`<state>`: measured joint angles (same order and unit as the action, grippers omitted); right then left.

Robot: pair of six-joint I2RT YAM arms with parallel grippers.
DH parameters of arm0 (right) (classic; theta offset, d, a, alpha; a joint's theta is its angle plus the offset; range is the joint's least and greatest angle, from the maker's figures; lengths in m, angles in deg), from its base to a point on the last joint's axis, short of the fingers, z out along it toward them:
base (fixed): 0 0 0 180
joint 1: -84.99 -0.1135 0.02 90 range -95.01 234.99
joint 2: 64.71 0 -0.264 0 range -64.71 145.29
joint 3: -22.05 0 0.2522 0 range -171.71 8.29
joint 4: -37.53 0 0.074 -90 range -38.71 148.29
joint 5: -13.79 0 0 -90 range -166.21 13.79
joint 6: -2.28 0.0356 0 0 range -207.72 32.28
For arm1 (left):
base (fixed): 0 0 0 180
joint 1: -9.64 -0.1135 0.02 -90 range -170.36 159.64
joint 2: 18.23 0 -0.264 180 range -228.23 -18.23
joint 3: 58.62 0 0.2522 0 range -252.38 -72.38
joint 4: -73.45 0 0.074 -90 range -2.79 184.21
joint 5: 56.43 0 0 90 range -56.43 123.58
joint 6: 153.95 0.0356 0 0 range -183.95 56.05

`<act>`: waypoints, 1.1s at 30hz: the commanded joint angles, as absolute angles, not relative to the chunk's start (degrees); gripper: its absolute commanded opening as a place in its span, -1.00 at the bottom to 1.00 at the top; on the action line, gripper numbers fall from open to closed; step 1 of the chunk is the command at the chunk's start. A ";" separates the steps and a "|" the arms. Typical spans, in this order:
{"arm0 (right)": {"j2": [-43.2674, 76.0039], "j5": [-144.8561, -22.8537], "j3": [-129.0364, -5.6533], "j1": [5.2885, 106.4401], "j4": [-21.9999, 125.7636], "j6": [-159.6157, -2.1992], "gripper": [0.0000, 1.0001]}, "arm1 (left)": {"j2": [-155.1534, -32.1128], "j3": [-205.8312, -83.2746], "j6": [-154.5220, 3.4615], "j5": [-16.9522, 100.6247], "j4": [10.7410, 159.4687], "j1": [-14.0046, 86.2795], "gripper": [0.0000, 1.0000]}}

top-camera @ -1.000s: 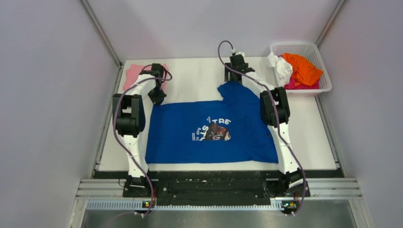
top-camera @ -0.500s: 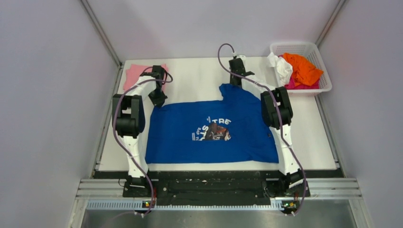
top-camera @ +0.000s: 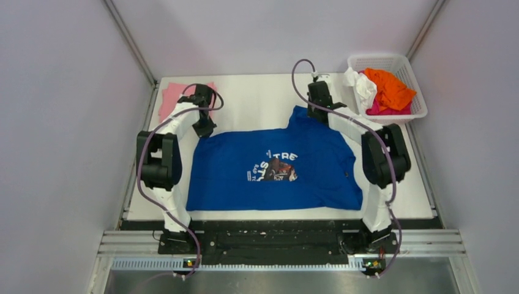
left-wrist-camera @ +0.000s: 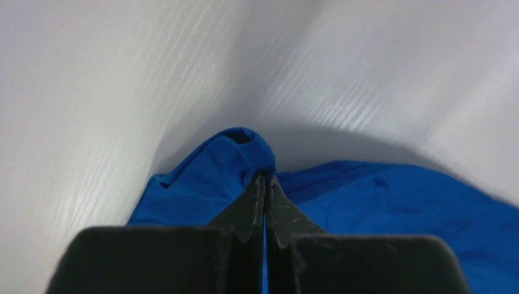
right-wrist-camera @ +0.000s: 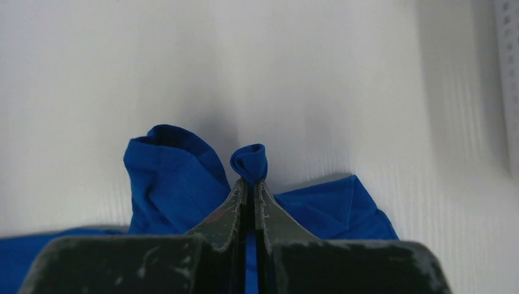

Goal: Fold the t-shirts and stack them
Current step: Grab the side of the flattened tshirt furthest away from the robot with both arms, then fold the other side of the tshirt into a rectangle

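Note:
A royal blue t-shirt [top-camera: 275, 168] with a round white-lettered print lies spread on the white table, print side up. My left gripper [top-camera: 202, 130] is shut on its far left corner; in the left wrist view blue cloth [left-wrist-camera: 226, 165] bunches at the fingertips [left-wrist-camera: 264, 179]. My right gripper [top-camera: 319, 115] is shut on a fold at the shirt's far right, and a blue pinch [right-wrist-camera: 250, 162] sticks out past its tips [right-wrist-camera: 250, 182]. A folded pink t-shirt [top-camera: 171, 98] lies at the far left, behind the left arm.
A white mesh basket [top-camera: 407, 64] stands at the far right corner, holding orange [top-camera: 388, 89], white [top-camera: 362, 86] and magenta [top-camera: 380, 109] shirts. Grey walls close the table in on both sides. The black rail [top-camera: 275, 239] with the arm bases runs along the near edge.
The right gripper closed on the blue shirt's far right fold and moved right with it, pulling that corner outward. The left gripper kept its hold and barely shifted.

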<state>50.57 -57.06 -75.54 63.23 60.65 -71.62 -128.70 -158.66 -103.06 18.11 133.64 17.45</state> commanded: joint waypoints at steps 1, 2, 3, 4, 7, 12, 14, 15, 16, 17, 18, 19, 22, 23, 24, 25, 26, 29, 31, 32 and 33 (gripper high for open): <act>36.44 -56.87 -66.10 61.39 55.88 -70.56 -1.00 | -121.85 -153.92 -104.03 18.03 130.55 19.09 -1.00; 33.86 -56.54 -63.92 60.97 56.00 -70.32 -1.00 | -120.74 -152.70 -104.18 17.98 130.28 19.39 -1.00; 31.46 -56.53 -62.06 60.53 56.35 -70.10 -1.00 | -119.72 -151.46 -104.35 17.72 130.07 19.72 -1.00; 29.08 -56.31 -60.23 60.04 56.90 -70.01 -1.00 | -118.55 -150.22 -104.43 17.31 129.86 20.01 -1.00; 22.16 -55.25 -55.42 58.49 59.35 -69.56 -1.00 | -115.25 -146.44 -104.84 16.00 129.29 20.64 -1.00; 11.68 -53.80 -48.54 55.98 64.30 -67.07 -1.00 | -108.70 -139.27 -105.92 14.96 127.81 20.99 -1.00; 7.47 -53.29 -46.33 55.05 66.56 -66.18 -1.00 | -106.39 -136.50 -106.06 15.05 126.96 21.11 -1.00; 5.79 -53.35 -45.50 54.85 67.85 -65.65 -1.00 | -105.33 -135.33 -106.20 14.88 126.47 21.15 -1.00; 4.27 -53.66 -44.67 54.80 68.98 -65.11 -1.00 | -104.46 -134.30 -106.25 14.64 126.15 21.15 -1.00; 2.58 -53.59 -43.95 54.76 69.96 -64.65 -1.00 | -103.63 -133.46 -106.18 14.31 125.62 21.16 -1.00; 0.95 -53.56 -43.12 54.66 70.75 -64.38 -1.00 | -102.91 -132.91 -105.94 13.92 125.05 21.15 -1.00; -0.49 -53.43 -42.31 54.67 71.35 -64.31 -1.00 | -102.46 -132.71 -105.32 13.02 124.35 21.15 -1.00; -3.15 -53.22 -41.17 54.74 72.07 -64.71 -1.00 | -103.05 -136.33 -103.48 9.98 123.18 21.06 -1.00; -3.16 -53.16 -41.31 54.68 72.04 -64.96 -1.00 | -103.77 -138.30 -102.65 9.60 123.28 21.06 -1.00; -2.92 -53.07 -41.66 54.64 72.11 -65.17 -1.00 | -104.54 -140.09 -101.96 9.40 123.00 21.06 -1.00; -2.63 -52.77 -41.97 54.66 72.18 -65.38 -1.00 | -105.29 -141.60 -101.31 8.88 122.78 21.06 -1.00; -2.22 -52.49 -42.39 54.67 72.25 -65.40 -1.00 | -106.00 -143.12 -100.74 8.10 122.66 21.06 -1.00; -2.08 -52.33 -43.02 54.71 72.29 -65.48 -1.00 | -107.99 -146.11 -99.78 6.99 122.91 21.06 -1.00; -2.37 -52.34 -42.89 54.67 72.29 -65.63 -1.00 | -108.09 -145.43 -99.59 7.63 122.45 21.06 -1.00; -2.57 -52.39 -42.75 54.66 72.40 -65.69 -1.00 | -107.98 -144.40 -99.77 8.17 122.23 21.06 -1.00; -2.77 -52.58 -42.53 54.69 72.57 -65.67 -1.00 | -107.71 -143.08 -100.06 8.67 122.01 21.06 -1.00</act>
